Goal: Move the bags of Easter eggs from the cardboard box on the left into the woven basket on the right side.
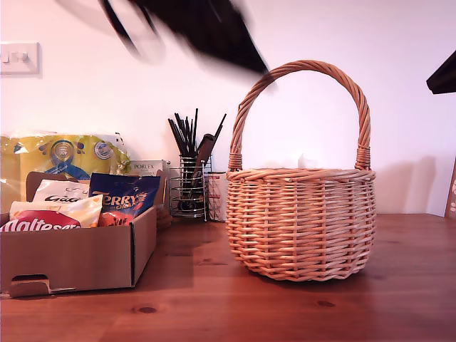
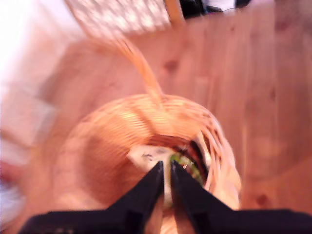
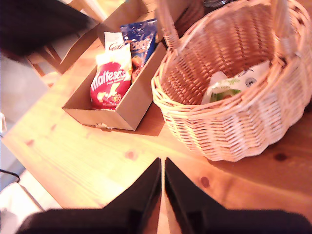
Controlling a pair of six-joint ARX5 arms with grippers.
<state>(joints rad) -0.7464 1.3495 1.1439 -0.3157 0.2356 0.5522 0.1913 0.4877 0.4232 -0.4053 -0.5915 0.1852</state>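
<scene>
Wooden table [image 1: 214, 299] under everything. Woven basket [image 1: 301, 221] standing on the exterior view's right, with one white and green bag [image 3: 229, 85] lying inside on its bottom. Cardboard box [image 1: 78, 256] on the exterior view's left, well apart from the basket in that view, holding a red Maltesers bag [image 3: 111, 87], a dark blue Terry's bag [image 1: 122, 198] and a white Galaxy bag [image 1: 60, 190], all leaning upright. Behind the box, a large yellow package [image 1: 64, 155] against the wall; beside it a wire utensil holder [image 1: 191, 187]. Blurred black arm [image 1: 206, 28] high above the basket handle. My first gripper [image 2: 165, 168] over the basket opening, fingers nearly together, holding nothing. My second gripper [image 3: 162, 165] above bare table, fingers almost touching, empty.
</scene>
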